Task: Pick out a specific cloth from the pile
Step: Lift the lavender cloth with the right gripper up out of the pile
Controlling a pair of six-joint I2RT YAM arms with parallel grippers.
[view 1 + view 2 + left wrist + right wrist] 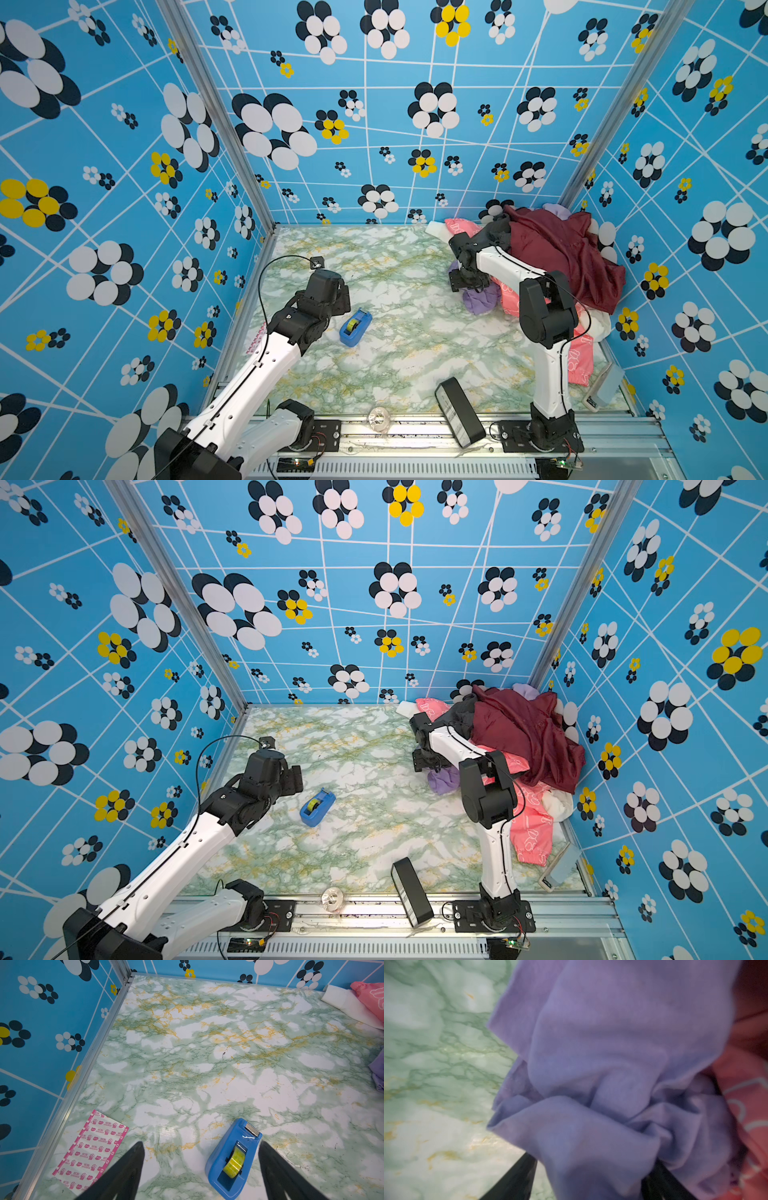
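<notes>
The cloth is a lavender bundle lying on the marble floor at the near left foot of the pile, a heap of maroon, dark grey, pink printed and white garments in the far right corner. My right gripper is pressed down on the cloth. In the right wrist view the cloth fills the frame and a fold bulges between the wide-apart fingers of the gripper; floor shows between one finger and the fold. My left gripper hangs open over bare floor, holding nothing.
A blue tape dispenser lies just by the left gripper. A pink plaster sheet sits against the left wall. A black box and a clear round piece lie at the front edge, a grey box at the right wall.
</notes>
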